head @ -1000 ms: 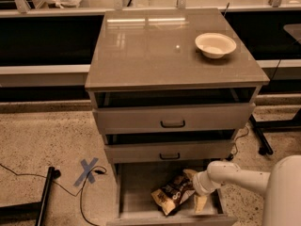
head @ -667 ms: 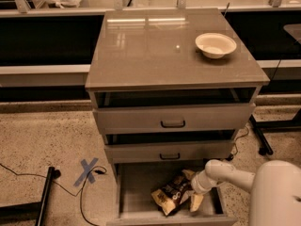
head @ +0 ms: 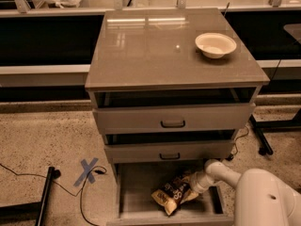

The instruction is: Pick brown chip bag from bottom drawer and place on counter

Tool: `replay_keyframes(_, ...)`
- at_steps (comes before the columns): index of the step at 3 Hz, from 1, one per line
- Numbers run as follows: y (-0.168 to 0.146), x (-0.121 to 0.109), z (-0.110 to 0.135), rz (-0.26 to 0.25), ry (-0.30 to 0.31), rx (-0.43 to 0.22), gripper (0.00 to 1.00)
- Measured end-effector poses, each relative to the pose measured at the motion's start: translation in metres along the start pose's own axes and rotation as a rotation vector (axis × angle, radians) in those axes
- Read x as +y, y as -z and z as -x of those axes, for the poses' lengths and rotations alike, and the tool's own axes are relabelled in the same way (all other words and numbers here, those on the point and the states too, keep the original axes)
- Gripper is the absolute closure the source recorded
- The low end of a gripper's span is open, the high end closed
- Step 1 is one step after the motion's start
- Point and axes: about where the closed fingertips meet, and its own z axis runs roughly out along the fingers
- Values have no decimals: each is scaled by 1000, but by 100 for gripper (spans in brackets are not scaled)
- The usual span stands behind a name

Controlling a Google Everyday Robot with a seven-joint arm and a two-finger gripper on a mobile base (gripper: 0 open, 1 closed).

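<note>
The brown chip bag [head: 173, 195] lies tilted on the grey floor of the open bottom drawer [head: 134, 187], toward its front right. My gripper [head: 192, 188] reaches down into that drawer from the right and sits against the bag's right end. My white arm [head: 263, 197] fills the lower right corner and hides the drawer's right back part. The glossy counter [head: 155, 46] on top of the cabinet carries a white bowl [head: 215, 44] at its right side.
The two upper drawers with black handles [head: 172, 123] stand slightly pulled out above the bottom drawer. A black pole and cable [head: 44, 197] lie on the speckled floor at left, next to a blue tape cross [head: 88, 170]. A black stand foot [head: 261, 138] is at right.
My arm has shifted left and now takes up more of the lower right corner. The gripper stays at the bag's right end. The bag has barely moved.
</note>
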Motion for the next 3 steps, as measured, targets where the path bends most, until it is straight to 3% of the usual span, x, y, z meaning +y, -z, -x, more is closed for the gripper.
replay_keyframes(1,19,-15,10,-70,27,-47,68)
replay_keyframes(2,58,-11,35,-153,69,-171,87)
replay_keyframes(3,121,0,63,-283,174,-283,100)
